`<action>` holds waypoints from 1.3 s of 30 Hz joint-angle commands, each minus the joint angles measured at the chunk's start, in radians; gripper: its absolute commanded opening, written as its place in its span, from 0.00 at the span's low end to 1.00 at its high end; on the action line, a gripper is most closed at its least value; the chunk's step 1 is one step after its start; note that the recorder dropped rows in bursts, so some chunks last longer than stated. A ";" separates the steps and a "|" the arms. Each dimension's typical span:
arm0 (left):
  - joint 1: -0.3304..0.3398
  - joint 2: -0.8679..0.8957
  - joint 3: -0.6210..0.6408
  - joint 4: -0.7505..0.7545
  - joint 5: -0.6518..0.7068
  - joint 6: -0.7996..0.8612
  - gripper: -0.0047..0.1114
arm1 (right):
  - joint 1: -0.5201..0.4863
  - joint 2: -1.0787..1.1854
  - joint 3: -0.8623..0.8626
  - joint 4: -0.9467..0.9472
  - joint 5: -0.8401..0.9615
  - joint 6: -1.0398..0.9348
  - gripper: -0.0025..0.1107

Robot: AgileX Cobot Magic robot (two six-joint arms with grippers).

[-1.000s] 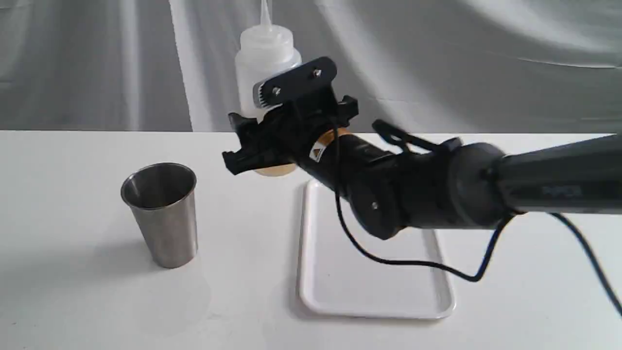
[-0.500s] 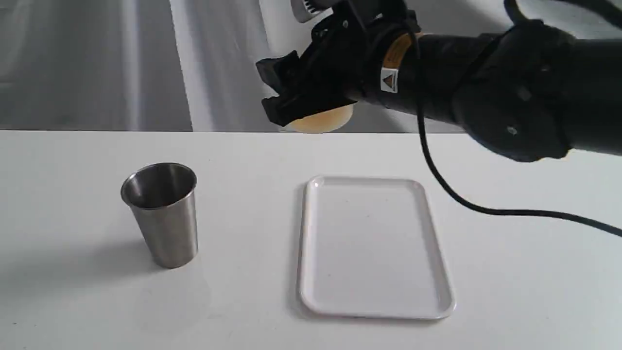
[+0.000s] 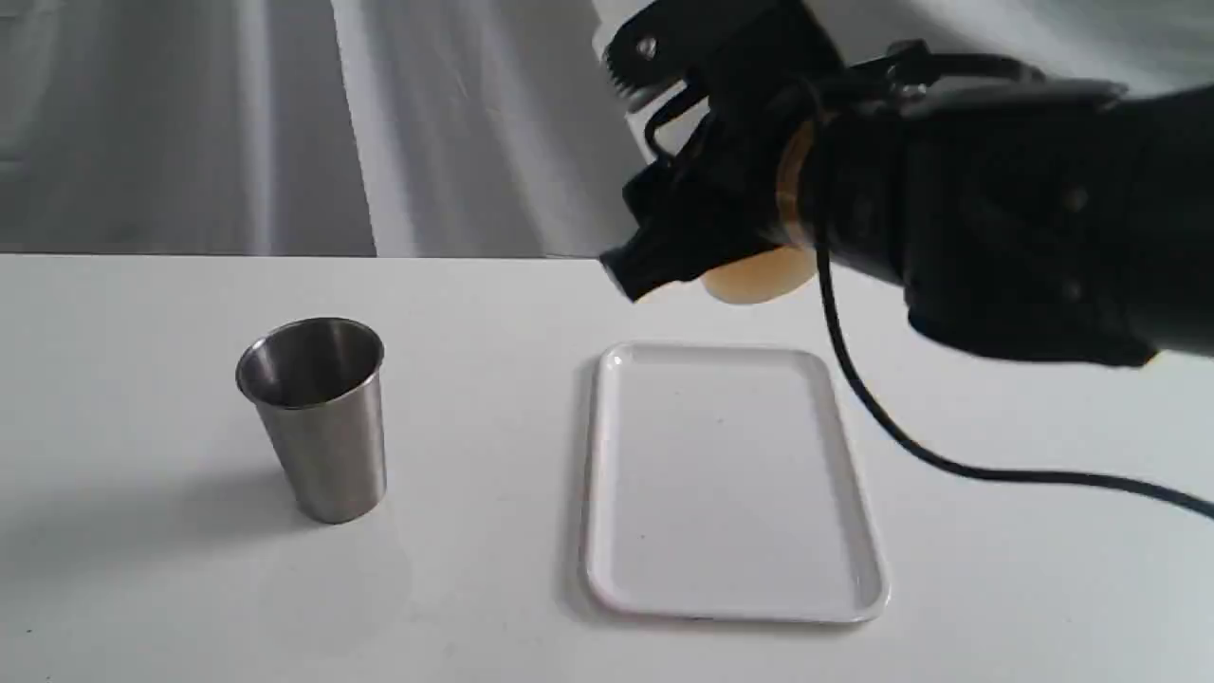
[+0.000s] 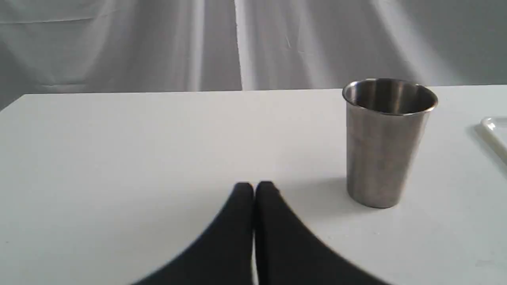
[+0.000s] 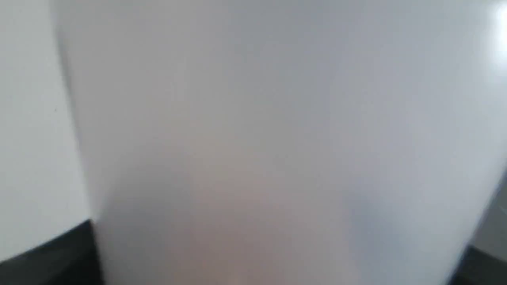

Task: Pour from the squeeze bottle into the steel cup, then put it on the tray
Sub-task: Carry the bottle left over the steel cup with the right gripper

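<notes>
The squeeze bottle [image 3: 759, 277] hangs in the air over the far end of the tray [image 3: 726, 531], with my right gripper [image 3: 669, 71] shut on it. Only its amber bottom shows below the black arm; the nozzle is out of view. In the right wrist view the bottle's whitish wall [image 5: 277, 138] fills the picture, blurred. The steel cup [image 3: 318, 417] stands upright on the table to the left of the tray, apart from it. My left gripper [image 4: 253, 188] is shut and holds nothing, well above the table short of the cup [image 4: 388, 142].
A white table [image 3: 142, 588] carries everything, with grey cloth hung behind it. The right arm's black cable [image 3: 948, 465] droops over the table beside the tray. A corner of the tray [image 4: 495, 130] shows at the edge of the left wrist view.
The right arm lifted the bottle off the table, high up, then carried it right and slightly down over the tray's far end. Cup, tray and left gripper stayed still.
</notes>
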 commanded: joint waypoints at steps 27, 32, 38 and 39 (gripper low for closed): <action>-0.008 -0.003 0.004 -0.001 -0.008 -0.006 0.04 | 0.141 0.290 -0.113 -0.125 0.213 0.188 0.02; -0.008 -0.003 0.004 -0.001 -0.008 -0.006 0.04 | 0.164 0.331 -0.154 -0.144 0.312 0.168 0.02; -0.008 -0.003 0.004 -0.001 -0.008 -0.006 0.04 | 0.187 0.401 -0.216 -0.166 0.401 0.082 0.02; -0.008 -0.003 0.004 -0.001 -0.008 -0.003 0.04 | 0.190 0.411 -0.229 -0.166 0.415 0.066 0.02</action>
